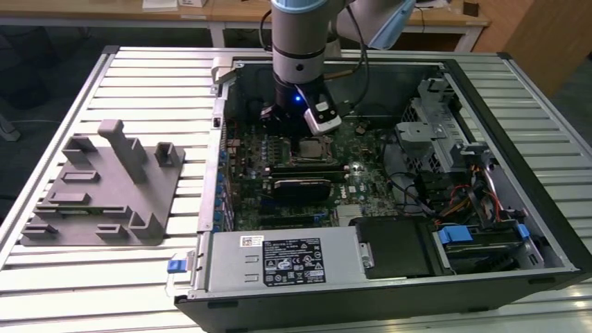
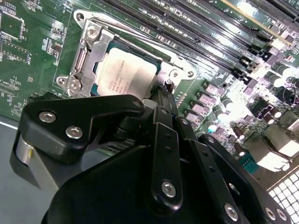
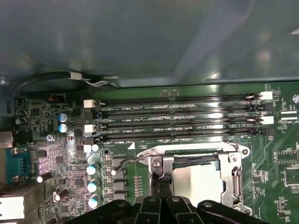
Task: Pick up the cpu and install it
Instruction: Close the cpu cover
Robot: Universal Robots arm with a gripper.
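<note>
Now the cpu (image 2: 125, 70) lies flat, plate up, in the socket (image 2: 86, 52), gripper (image 2: 164, 93) seemingly pressed together alongside.

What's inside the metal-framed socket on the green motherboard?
The silvery-grey square cpu lies within the socket's metal frame. The black gripper covers part of it; anything under the cpu is hidden.

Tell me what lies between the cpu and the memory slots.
In the first wrist view, the socket's metal frame and a thin strip of green board separate the cpu from the memory slots.
</note>
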